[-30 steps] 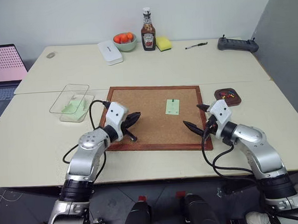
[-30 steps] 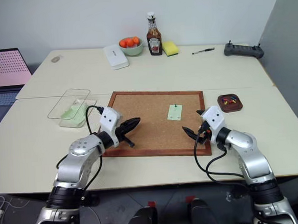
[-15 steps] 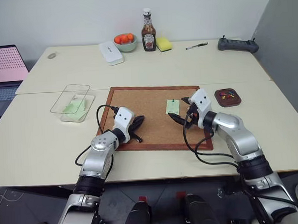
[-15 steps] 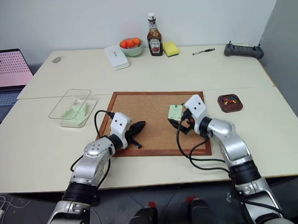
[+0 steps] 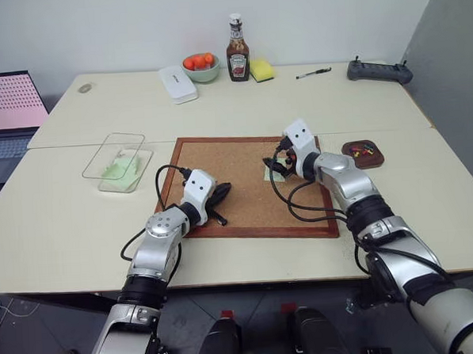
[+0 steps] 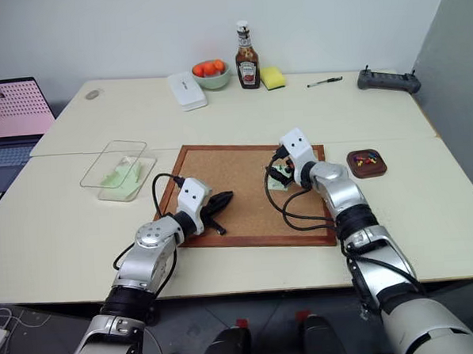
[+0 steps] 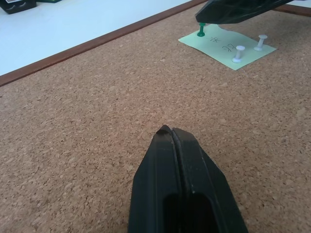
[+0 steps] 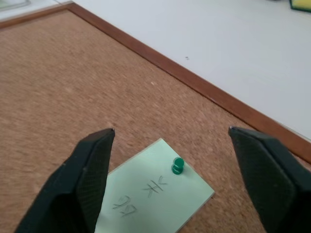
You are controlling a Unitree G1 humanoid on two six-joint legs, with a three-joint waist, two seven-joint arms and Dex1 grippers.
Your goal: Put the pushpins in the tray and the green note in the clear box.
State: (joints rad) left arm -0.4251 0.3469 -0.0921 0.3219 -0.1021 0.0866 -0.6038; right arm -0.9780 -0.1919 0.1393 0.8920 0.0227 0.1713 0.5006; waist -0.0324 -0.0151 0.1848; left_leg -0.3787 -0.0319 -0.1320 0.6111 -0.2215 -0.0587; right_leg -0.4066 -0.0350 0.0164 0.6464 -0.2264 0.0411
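Note:
The green note (image 8: 150,199) lies on the cork board (image 5: 243,157), held down by a green pushpin (image 8: 178,165) and two white pushpins (image 7: 238,54). My right gripper (image 8: 171,131) hovers just over the note's pinned end, open, one finger on each side of the green pin. My left gripper (image 7: 167,130) is shut with nothing in it and rests low on the board's near left part (image 5: 221,190). The dark reddish tray (image 5: 348,149), right of the board, holds several coloured pushpins (image 5: 365,148). The clear box (image 5: 117,161), left of the board, has pale green paper inside.
Along the far side of the table stand a ketchup bottle (image 5: 236,38), a bowl of orange fruit (image 5: 198,65), a white case (image 5: 175,83), a yellow sponge (image 5: 261,69), a pen (image 5: 312,73) and a black controller (image 5: 378,71). A laptop (image 5: 7,110) sits at far left.
My right gripper has swung from the board's near right corner forward and left, to just above the green note. The left gripper sank a little at first, then kept still.

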